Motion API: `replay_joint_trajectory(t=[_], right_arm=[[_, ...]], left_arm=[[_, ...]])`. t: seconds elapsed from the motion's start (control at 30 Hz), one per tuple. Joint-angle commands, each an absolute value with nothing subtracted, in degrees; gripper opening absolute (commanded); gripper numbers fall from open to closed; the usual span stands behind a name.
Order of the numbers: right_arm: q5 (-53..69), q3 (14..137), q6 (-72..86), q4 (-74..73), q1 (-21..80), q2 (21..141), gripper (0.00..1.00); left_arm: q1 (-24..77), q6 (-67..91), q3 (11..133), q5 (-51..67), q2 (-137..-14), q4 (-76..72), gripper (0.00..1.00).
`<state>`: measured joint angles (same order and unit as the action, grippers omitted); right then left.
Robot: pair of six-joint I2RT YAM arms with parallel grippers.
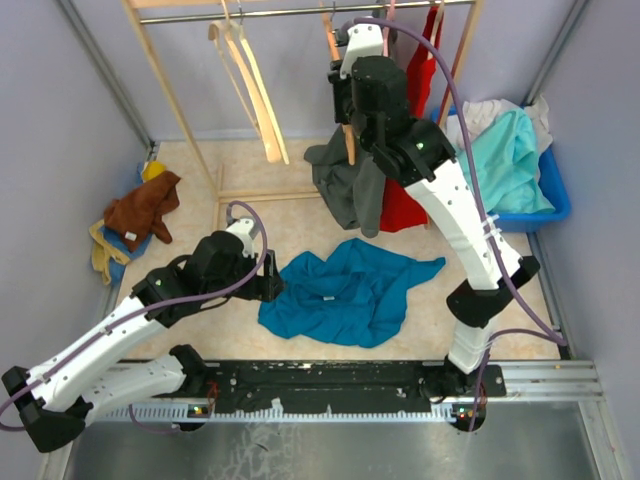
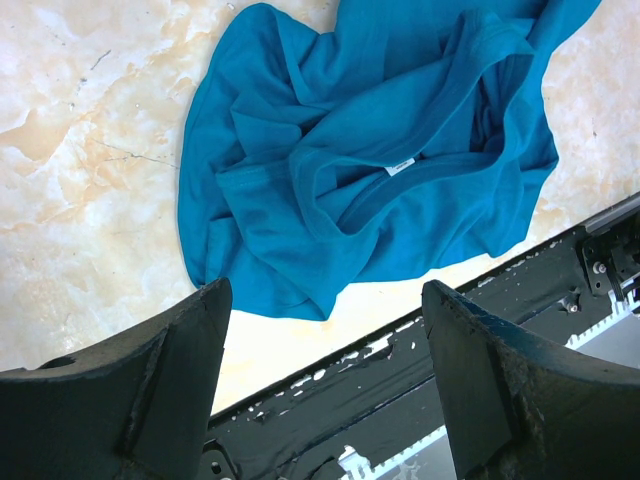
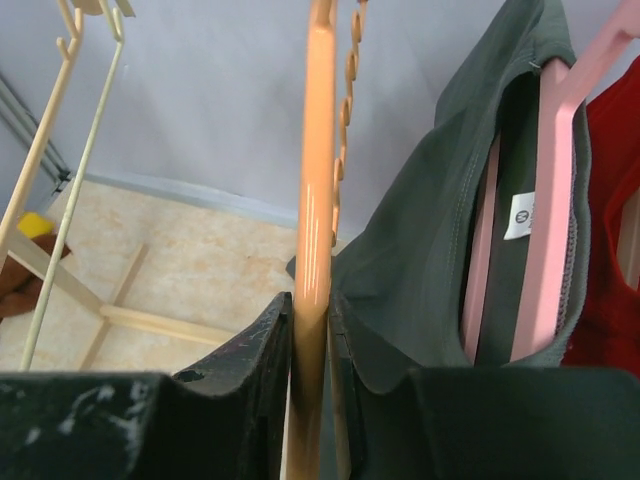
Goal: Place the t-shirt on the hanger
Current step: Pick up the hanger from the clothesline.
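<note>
Right gripper (image 3: 310, 335) is up at the far rail (image 1: 300, 12), and its jaws are pinched narrow on the orange hanger (image 3: 318, 150), one finger pressed to each side of the thin bar. The hanger's wavy edge shows just behind the bar in the right wrist view. Immediately to its right hangs a dark grey shirt (image 3: 430, 250) on a pink hanger (image 3: 555, 200), with a red garment (image 3: 610, 250) at the right edge.

Down low, the teal t-shirt (image 1: 345, 290) lies crumpled on the marbled floor (image 1: 300, 215), near the arm bases and roughly centred between them, collar opening and white label facing up. Left gripper (image 2: 325, 292) hovers just left of the shirt's near-left edge, jaws spread wide, holding nothing.

Cream hangers (image 1: 250, 90) dangle on the rail's left side. Far right, a blue bin (image 1: 555, 190) holds an aqua garment (image 1: 510, 160). A brown cloth (image 1: 145, 205) sits in a heap at far left.
</note>
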<state>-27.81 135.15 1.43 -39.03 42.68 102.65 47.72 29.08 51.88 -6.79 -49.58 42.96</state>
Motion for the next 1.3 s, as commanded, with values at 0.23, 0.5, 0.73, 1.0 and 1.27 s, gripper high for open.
replay_joint_trajectory(t=[0.23,0.5,0.73,1.0,1.27], right_arm=[[-24.16,136.11,-1.14,-32.19,42.18,98.56,0.09],[-22.57,132.78,-1.46,-26.59,42.23,95.13,0.04],[-21.53,130.14,-0.89,-22.62,42.10,91.97,0.02],[-20.39,131.93,0.02,-21.85,42.17,92.80,0.00],[-18.96,126.70,2.36,-24.31,42.11,87.52,0.00]], left_arm=[[47.37,28.43,53.63,-7.09,-49.31,43.15,0.83],[47.35,28.29,54.04,-7.16,-49.39,43.46,0.83],[47.37,28.31,54.57,-7.25,-49.34,43.90,0.82],[47.37,28.57,55.10,-7.73,-48.96,44.12,0.82],[47.37,28.58,55.14,-7.66,-49.14,45.71,0.83]])
